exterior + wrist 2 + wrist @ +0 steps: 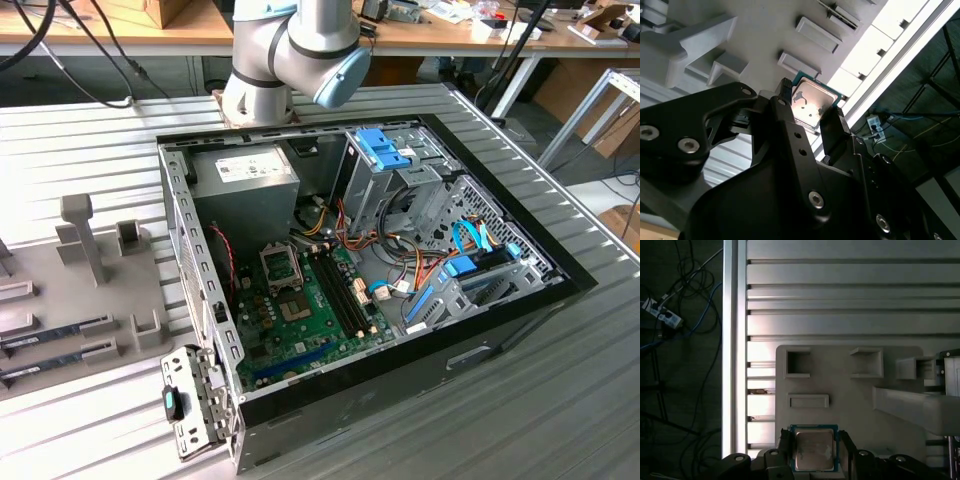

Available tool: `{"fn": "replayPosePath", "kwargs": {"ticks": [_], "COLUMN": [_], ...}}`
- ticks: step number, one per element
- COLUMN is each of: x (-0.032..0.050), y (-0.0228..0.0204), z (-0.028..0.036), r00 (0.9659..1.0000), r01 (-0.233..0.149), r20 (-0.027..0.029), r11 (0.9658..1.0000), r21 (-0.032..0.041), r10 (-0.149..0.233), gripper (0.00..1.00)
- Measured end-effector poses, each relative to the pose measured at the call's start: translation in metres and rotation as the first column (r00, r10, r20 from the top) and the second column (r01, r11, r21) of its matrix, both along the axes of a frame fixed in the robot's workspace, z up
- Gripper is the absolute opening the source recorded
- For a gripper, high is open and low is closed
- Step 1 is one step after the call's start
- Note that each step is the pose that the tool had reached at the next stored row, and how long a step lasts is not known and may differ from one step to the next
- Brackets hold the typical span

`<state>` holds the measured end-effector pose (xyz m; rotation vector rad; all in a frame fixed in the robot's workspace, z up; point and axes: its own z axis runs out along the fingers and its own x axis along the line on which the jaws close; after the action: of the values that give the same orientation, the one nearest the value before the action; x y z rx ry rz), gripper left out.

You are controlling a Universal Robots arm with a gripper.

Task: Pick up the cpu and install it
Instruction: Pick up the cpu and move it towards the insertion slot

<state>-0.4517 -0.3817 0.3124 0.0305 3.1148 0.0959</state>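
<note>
Cpu [814, 450]: likely light, stiff, fragile; pinched at opposite green edges by gripper [810, 105] at chip width; fixture tray [40, 265] nine o'clock of computer case [400, 400], exterior view.

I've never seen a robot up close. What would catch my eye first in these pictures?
Probably the open computer case in the middle of the exterior view, with its green motherboard and coloured cables laid bare. Then, in both wrist views, the black claw closed on the cpu, a small shiny square chip, over a grey tray.
</note>
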Motion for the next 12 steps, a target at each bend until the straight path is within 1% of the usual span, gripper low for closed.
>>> {"fn": "replayPosePath", "kwargs": {"ticks": [3,4,6,9,12], "x": [0.0,0.0,0.0,0.0,0.0], "y": [0.0,0.0,0.0,0.0,0.0], "z": [0.0023,0.004,0.0055,0.01,0.0125], "r00": [1.0,1.0,1.0,1.0,1.0], "r01": [0.0,0.0,0.0,0.0,0.0], "r20": [0.0,0.0001,0.0001,0.0001,0.0001], "r11": [1.0,1.0,1.0,1.0,1.0], "r21": [0.0009,0.0015,0.002,0.0037,0.0045], "r10": [0.0,0.0,0.0,0.0,0.0], "gripper": [0.47,0.47,0.47,0.47,0.47]}}
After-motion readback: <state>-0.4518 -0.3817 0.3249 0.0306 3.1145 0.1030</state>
